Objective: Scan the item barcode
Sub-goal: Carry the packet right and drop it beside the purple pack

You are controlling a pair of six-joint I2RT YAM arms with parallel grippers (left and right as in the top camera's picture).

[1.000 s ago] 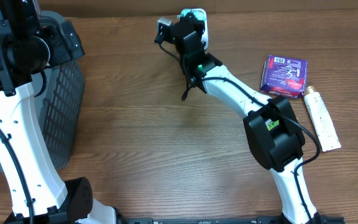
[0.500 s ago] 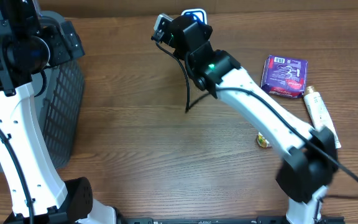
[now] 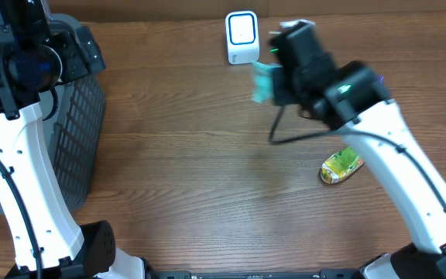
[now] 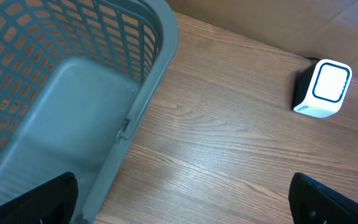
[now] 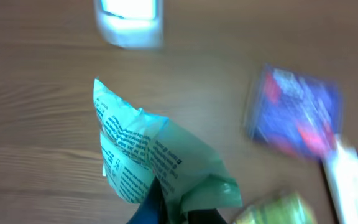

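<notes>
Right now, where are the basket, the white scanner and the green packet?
basket (image 4: pixel 67 118): left wrist view, on its bare floor.
white scanner (image 4: pixel 328 84): left wrist view, on its front face.
green packet (image 5: pixel 160 155): right wrist view, on its printed side.

1. The scanner (image 3: pixel 241 36) stands at the table's (image 3: pixel 184 178) far edge. The wood in front of it and to its left lies open.
2. Well left of the scanner, a basket (image 3: pixel 84 116) and the left arm (image 3: pixel 29 178) wall off that side.
3. Just right of the scanner, the right arm (image 3: pixel 397 163) slants across, with a green packet (image 3: pixel 265 81) at its tip and a black cable (image 3: pixel 272 139) drooping.
4. Farther right of the scanner lie a yellow-green packet (image 3: pixel 341 167), a purple packet (image 5: pixel 294 118) and a white tube (image 5: pixel 352 180).
</notes>
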